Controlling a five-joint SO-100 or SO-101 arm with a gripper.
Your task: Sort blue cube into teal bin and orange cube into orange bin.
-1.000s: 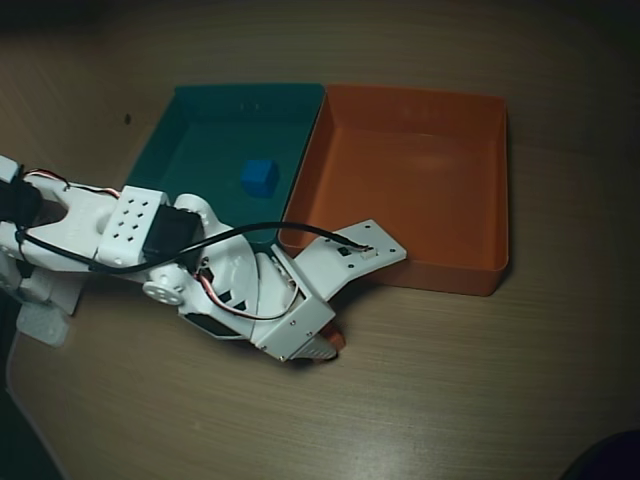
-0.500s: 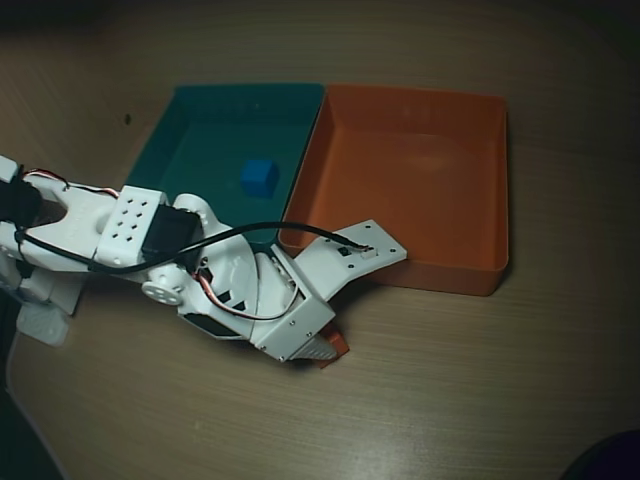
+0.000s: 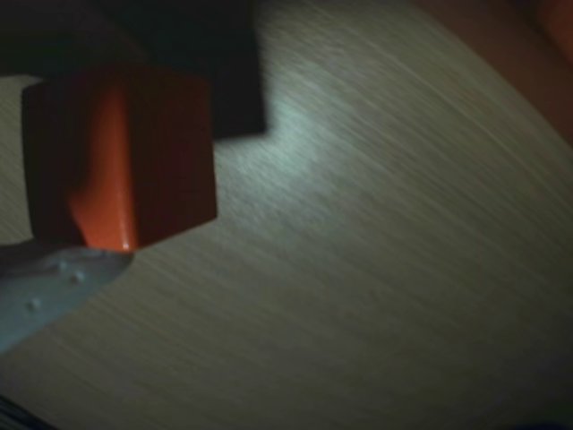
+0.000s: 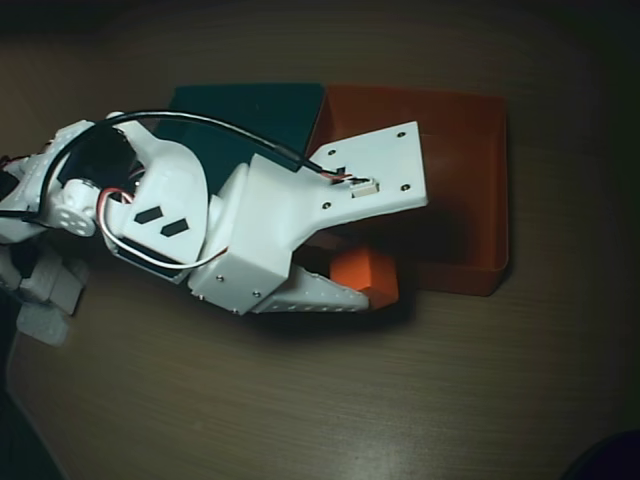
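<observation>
The orange cube [image 4: 364,276] is seen in the overhead view clamped at the tip of the gripper [image 4: 352,287], raised off the wooden table [image 4: 420,400], just in front of the near wall of the orange bin [image 4: 470,170]. A white toothed finger [image 4: 315,297] is pressed against the cube's near side; the opposite finger is hidden beneath the white wrist plate [image 4: 375,175]. The jaws are therefore taken as closed on the cube, with only a narrow gap the width of the cube between them. A dark shadow is cast below the cube on the table and on the bin's near wall. The arm [image 4: 170,210] is stretched from the left edge across the scene, and most of the teal bin [image 4: 250,105] is covered by it; only the far strip of that bin is visible, touching the orange bin's left wall. The blue cube is not visible in either view. In the wrist view, the orange cube [image 3: 121,157] is shown large at upper left, its faces mostly in shade with one bright lit strip. A pale finger [image 3: 54,282] with small studs is seen touching its lower edge. Wood grain of the table [image 3: 376,269] fills the rest, and a blurred orange patch, apparently the bin [image 3: 555,27], is seen at the far upper right corner.
</observation>
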